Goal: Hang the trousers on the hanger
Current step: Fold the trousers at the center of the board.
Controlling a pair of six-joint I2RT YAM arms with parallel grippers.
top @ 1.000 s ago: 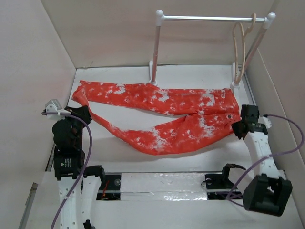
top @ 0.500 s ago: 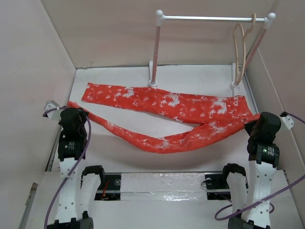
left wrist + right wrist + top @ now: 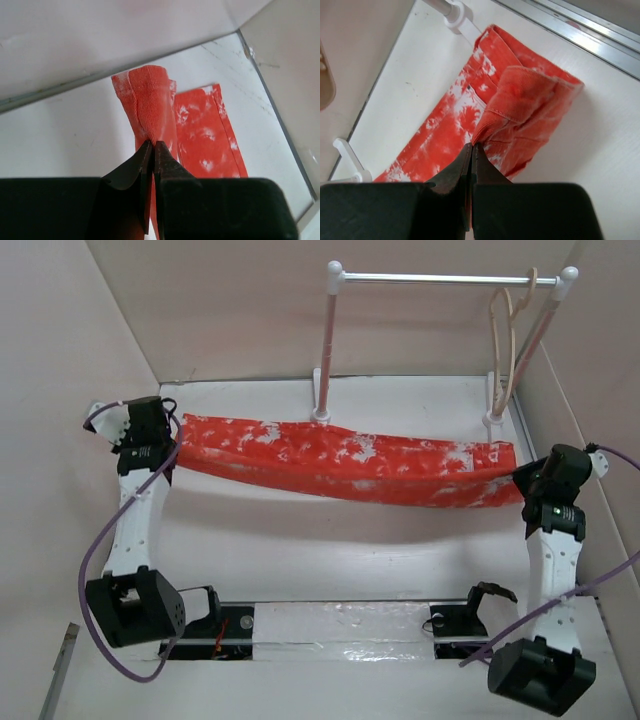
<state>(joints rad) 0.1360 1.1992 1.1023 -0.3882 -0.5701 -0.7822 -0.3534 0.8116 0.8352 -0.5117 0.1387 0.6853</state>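
Note:
The near leg of the orange-red trousers with white blotches hangs stretched between my two grippers above the table, over the far leg, which lies on the table. My left gripper is shut on a leg end at the far left; in the left wrist view the gripper pinches the bunched cloth. My right gripper is shut on the waist end at the right; the right wrist view shows the gripper pinching a cloth fold. The pale beige hanger hangs by its hook at the right end of the rail.
A white rack with a metal rail stands at the back of the table, its left post just behind the trousers and its right post beside the hanger. Beige walls close in left, back and right.
The right gripper has lifted, the left has lowered, and both have moved toward the back, carrying the near leg up and over the far leg. The trousers went from a splayed V on the table to the near leg stretched above the far leg.

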